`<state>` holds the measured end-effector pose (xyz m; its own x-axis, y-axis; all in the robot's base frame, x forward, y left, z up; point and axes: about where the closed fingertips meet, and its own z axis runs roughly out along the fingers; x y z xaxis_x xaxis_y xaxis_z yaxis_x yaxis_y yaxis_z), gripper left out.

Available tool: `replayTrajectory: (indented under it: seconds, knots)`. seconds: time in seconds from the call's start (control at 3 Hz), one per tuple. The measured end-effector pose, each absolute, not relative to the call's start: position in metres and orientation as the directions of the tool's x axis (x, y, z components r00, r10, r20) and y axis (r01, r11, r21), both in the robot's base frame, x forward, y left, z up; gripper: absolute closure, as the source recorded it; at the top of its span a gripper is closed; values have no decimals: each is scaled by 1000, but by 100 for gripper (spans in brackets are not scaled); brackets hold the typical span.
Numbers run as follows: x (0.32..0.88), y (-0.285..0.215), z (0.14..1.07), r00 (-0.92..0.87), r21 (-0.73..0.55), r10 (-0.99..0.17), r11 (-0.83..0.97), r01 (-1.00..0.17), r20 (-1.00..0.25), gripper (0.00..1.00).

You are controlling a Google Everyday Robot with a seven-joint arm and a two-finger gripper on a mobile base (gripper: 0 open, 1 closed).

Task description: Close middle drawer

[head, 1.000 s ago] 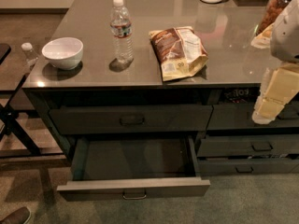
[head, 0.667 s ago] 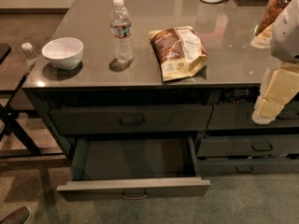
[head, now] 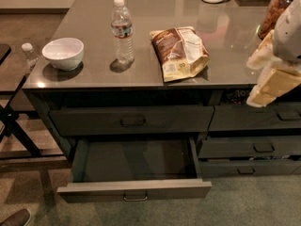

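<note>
The middle drawer [head: 134, 189] is pulled wide open at the lower left of the grey cabinet. It has a slim front panel with a small metal bar handle [head: 135, 197] and a shallow dark box [head: 136, 159] that looks empty. My gripper [head: 273, 81], cream and white, hangs at the right edge of the view. It sits in front of the counter's right end, above and well to the right of the open drawer, touching nothing that I can see.
A closed, taller-fronted wide drawer [head: 131, 120] sits above the open one. Narrower closed drawers [head: 263, 147] are to the right. On the countertop [head: 155, 79] are a white bowl [head: 63, 53], a water bottle [head: 122, 30], a chip bag [head: 179, 51] and a jar [head: 277, 8]. A shoe [head: 16, 218] is at bottom left.
</note>
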<state>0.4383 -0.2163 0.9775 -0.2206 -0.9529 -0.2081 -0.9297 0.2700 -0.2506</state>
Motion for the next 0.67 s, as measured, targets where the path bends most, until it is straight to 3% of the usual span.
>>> replayTrajectory:
  seconds: [0.67]
  knots:
    - [438, -216, 977, -221, -251, -953, 270, -930, -208, 86]
